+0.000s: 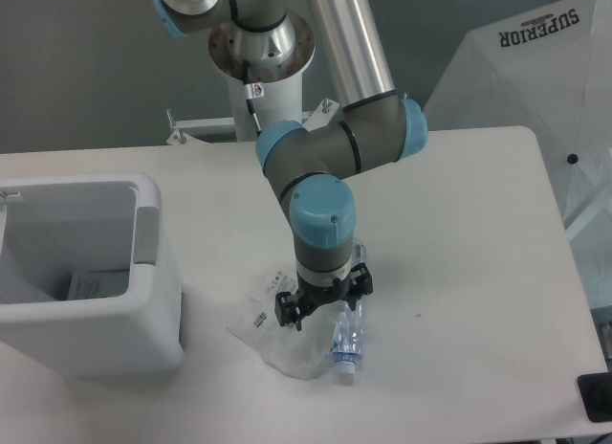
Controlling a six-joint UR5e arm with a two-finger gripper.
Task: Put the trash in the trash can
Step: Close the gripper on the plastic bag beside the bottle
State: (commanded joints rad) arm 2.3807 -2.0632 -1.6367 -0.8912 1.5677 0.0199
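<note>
**Operator:** Black fingers first — the gripper (323,308) hangs straight down over the trash, and from this fixed camera I see its two dark fingertips (290,311) spread to either side of the wrist, with the jaws standing fairly wide and nothing clamped between them that I can make out.

**Observer:** Where is the trash against those jaws?

**Operator:** The plastic bottle (348,341) lies on its side just under the gripper, toward five o'clock from it, cap pointing at the near edge of the table (459,233). The right-hand fingertip sits right over the bottle's upper end; I cannot tell whether it touches. The plastic bag (273,334) is spread flat toward eight o'clock from the gripper, crumpled, its white labels showing, and its lower right part runs beneath or against the bottle.

**Observer:** And the trash can?

**Operator:** The trash can (115,324) stands well off at nine o'clock from the gripper, at the left edge of the table, open on top, with the grey panel on its inner right wall. A pale printed sheet (96,285) lies at the bottom inside it. Bag and bottle are both outside it, on the tabletop.

**Observer:** Anything further out?

**Operator:** The arm (325,157) climbs from the wrist toward twelve o'clock — grey links, light blue joint caps — up to its base post. At two o'clock, off the table, there is a white cover (535,71) printed with the word SUPERIOR.
</note>
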